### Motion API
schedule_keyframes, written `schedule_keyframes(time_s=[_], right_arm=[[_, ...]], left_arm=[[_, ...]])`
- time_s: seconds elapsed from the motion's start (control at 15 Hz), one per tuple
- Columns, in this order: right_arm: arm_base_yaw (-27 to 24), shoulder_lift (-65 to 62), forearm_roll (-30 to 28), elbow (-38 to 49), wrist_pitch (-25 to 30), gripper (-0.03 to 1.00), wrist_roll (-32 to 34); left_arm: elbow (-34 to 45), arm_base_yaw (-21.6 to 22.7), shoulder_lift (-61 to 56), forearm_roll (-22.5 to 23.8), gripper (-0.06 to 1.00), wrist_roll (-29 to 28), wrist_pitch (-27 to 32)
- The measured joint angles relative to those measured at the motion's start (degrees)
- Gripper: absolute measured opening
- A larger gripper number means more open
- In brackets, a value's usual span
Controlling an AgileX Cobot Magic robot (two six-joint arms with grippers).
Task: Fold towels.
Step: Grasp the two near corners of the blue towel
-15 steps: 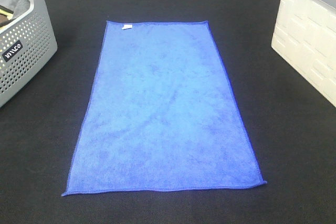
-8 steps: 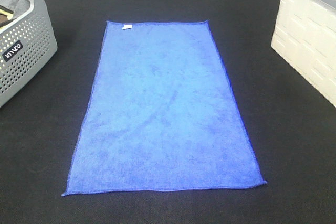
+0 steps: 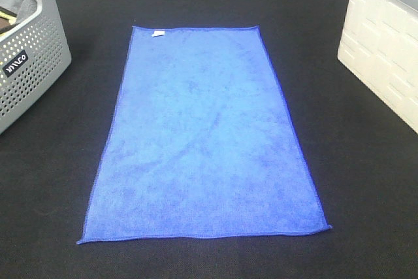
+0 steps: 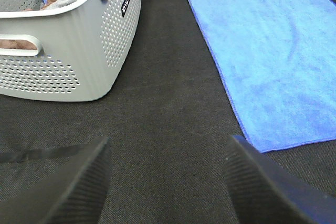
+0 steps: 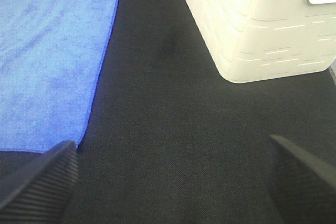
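Note:
A bright royal-blue fuzzy towel (image 3: 202, 135) lies flat and unfolded on the black table, long side running front to back, with a small white tag (image 3: 157, 32) at its far left corner. It also shows in the left wrist view (image 4: 273, 51) and the right wrist view (image 5: 47, 51). No gripper shows in the exterior high view. My left gripper (image 4: 168, 182) is open and empty over bare black cloth, left of the towel's near corner. My right gripper (image 5: 168, 182) is open and empty over bare cloth, right of the towel's near right corner.
A perforated grey basket (image 3: 29, 70) with cloths inside stands at the far left; it also shows in the left wrist view (image 4: 68, 40). A cream-white bin (image 3: 385, 57) stands at the far right, seen also in the right wrist view (image 5: 262, 30). Black cloth (image 3: 59, 181) covers the table.

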Motion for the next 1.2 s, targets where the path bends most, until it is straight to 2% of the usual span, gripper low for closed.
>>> schedule_keyframes(time_s=[1.2], right_arm=[[0.0, 0.0, -0.92, 0.0, 0.0, 0.89, 0.0]], left_arm=[[0.0, 0.0, 0.0, 0.0, 0.61, 0.0, 0.0]])
